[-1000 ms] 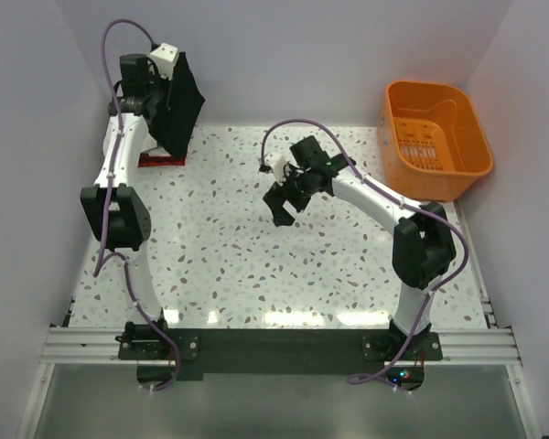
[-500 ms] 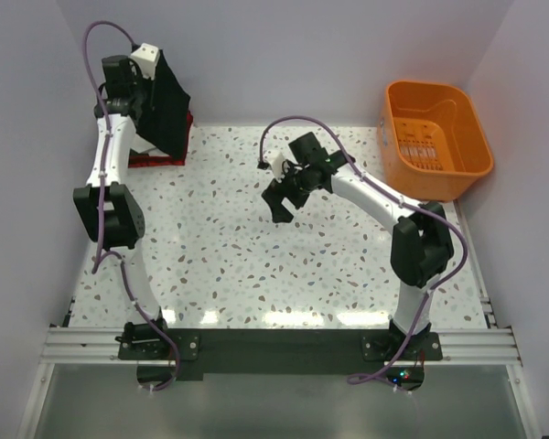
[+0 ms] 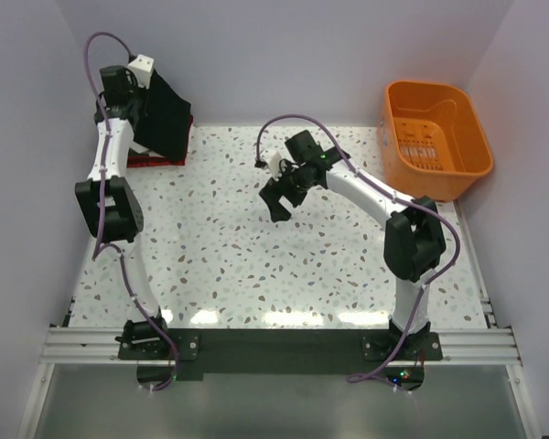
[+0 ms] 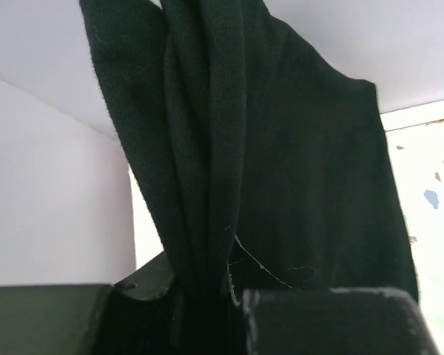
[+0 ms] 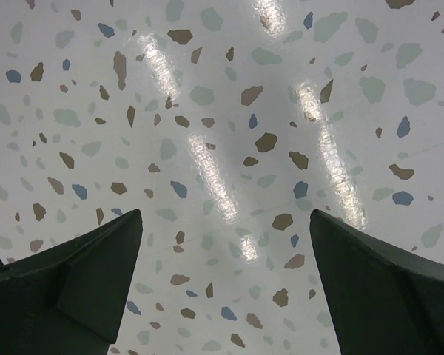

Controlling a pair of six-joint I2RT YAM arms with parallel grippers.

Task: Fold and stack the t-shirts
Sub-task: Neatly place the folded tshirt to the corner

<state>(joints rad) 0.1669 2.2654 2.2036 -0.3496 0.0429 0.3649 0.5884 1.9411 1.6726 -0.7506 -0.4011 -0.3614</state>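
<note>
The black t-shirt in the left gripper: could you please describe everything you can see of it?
The black t-shirt is plain, dark knit cloth with no print showing. It hangs bunched in long vertical folds from the left gripper, which is shut on a gathered edge. It is held up at the far left corner of the table, above a red t-shirt lying there; whether its lower edge touches that one cannot be told.

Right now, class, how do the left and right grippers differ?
The left gripper is shut on the black shirt; the right gripper is open and empty. The left gripper sits high at the far-left corner of the table; the right gripper hovers over its middle, facing the speckled top. Both have two dark fingers.
</note>
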